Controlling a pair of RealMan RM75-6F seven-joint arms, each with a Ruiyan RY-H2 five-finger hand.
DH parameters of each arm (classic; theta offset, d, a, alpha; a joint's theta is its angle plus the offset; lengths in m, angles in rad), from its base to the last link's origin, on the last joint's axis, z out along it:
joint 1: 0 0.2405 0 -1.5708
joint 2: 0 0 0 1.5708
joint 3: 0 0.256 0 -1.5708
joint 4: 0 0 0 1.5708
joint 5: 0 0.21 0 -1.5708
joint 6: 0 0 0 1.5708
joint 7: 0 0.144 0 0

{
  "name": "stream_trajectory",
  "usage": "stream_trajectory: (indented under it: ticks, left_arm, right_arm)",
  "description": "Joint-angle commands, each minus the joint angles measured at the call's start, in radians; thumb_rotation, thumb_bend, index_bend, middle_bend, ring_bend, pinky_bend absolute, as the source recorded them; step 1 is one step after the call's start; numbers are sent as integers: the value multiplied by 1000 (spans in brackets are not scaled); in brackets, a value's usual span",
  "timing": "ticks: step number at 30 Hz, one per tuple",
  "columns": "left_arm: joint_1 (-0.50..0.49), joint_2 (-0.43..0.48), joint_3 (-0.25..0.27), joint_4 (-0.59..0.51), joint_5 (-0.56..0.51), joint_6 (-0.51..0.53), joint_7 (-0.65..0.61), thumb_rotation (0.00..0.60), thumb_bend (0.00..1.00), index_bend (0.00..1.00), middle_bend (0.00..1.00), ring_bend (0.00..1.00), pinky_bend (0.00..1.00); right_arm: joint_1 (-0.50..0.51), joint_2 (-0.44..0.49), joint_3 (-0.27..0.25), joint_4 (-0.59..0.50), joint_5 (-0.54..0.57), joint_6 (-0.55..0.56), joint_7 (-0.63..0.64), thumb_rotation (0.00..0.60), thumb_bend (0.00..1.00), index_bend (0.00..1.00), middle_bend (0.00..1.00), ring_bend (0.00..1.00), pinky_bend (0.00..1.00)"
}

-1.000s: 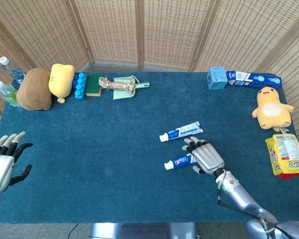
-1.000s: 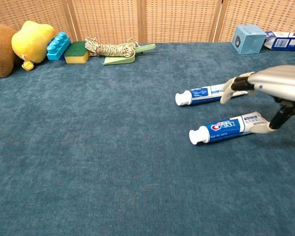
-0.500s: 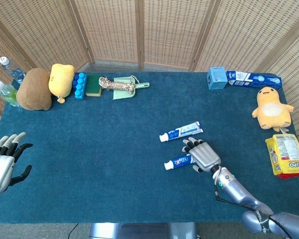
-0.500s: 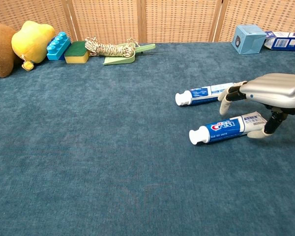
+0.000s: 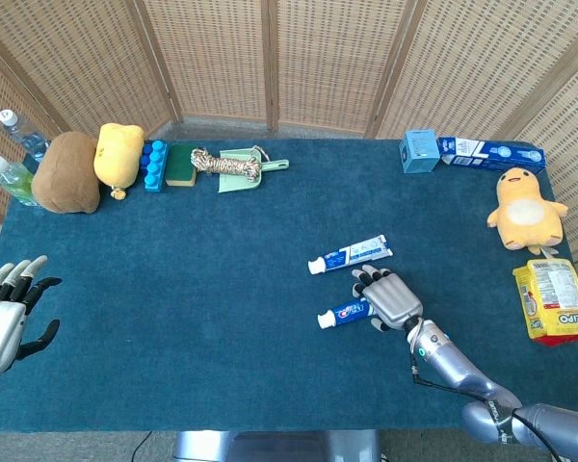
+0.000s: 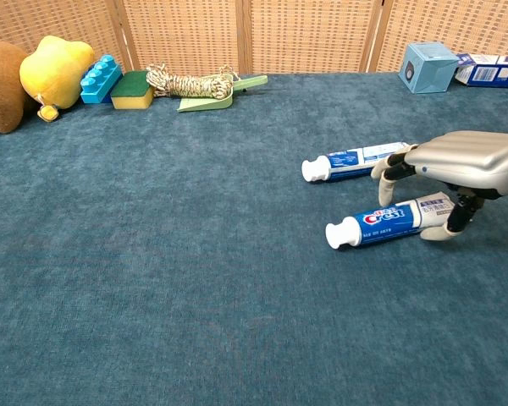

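Crest toothpaste tube [image 6: 391,220] lies under the arched, palm-down right robot hand [image 6: 457,165].

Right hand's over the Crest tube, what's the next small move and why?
Probably lower a touch and curl the fingers shut. The right hand arches over the tail end of the Crest tube, thumb at its near side and fingers at the far side, but the tube lies flat on the table, not visibly gripped. The second tube lies just behind, so close without sweeping back.
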State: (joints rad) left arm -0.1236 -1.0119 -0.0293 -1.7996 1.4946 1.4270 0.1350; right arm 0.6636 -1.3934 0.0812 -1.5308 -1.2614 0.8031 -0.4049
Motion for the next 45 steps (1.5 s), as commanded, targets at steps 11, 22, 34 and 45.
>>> stream_trajectory:
  ticks: [11, 22, 34, 45]
  left_arm:
    - [10, 6, 3, 4, 8, 21, -16, 600, 327, 214, 48, 52, 51]
    - [22, 17, 9, -13, 34, 48, -15, 600, 328, 207, 48, 43, 50]
    - [-27, -26, 13, -49, 58, -26, 43, 600, 327, 221, 91, 90, 117]
    - [-142, -110, -8, -71, 78, -168, 66, 600, 328, 222, 114, 124, 184]
  right_arm:
    - [34, -15, -6, -25, 18, -21, 23, 600, 328, 650, 326, 225, 303]
    - [1, 35, -15, -55, -65, 43, 190, 600, 463, 860, 615, 514, 568]
    - [-59, 169, -28, -181, -66, 94, 325, 600, 510, 886, 715, 655, 715]
    - [-78, 242, -13, -291, -19, 57, 488, 600, 522, 885, 735, 695, 744]
